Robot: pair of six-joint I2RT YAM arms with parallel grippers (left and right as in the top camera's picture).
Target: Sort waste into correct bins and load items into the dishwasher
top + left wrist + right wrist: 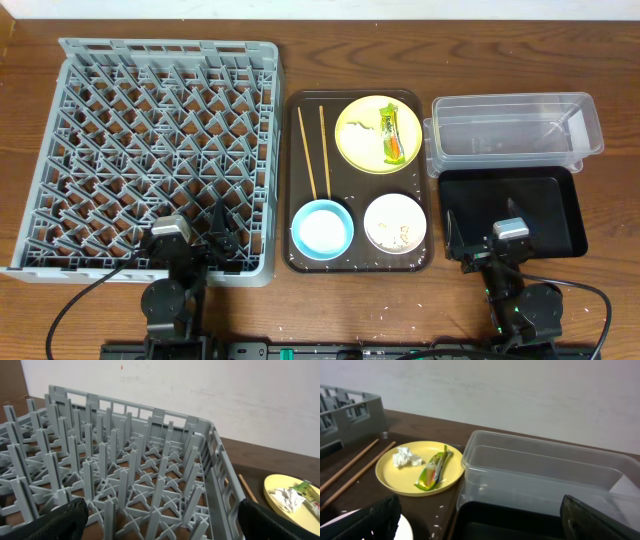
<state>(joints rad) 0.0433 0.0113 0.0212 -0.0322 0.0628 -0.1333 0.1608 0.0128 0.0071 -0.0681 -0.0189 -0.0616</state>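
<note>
The grey dishwasher rack (170, 48) fills the left of the table. My left gripper (190, 235) hangs open over its near edge, pegs (125, 460) between the fingers. On the brown serving tray (290, 180) lie two chopsticks (315, 150), a yellow plate (365, 150) with a green-and-orange wrapper (391, 133) and a white tissue (406, 456), a blue bowl (322, 228), and a white bowl (385, 212) with crumbs (403, 236). At the right are the clear tub (510, 135) and the black tray (540, 215). My right gripper (485, 225) is open over the black tray's near left corner, holding nothing.
Loose crumbs (437, 510) dot the serving tray beside the black tray's edge. The clear tub partly overlaps the black tray's far rim. Brown wooden table (600, 300) runs around everything, and a pale wall (520, 395) stands behind.
</note>
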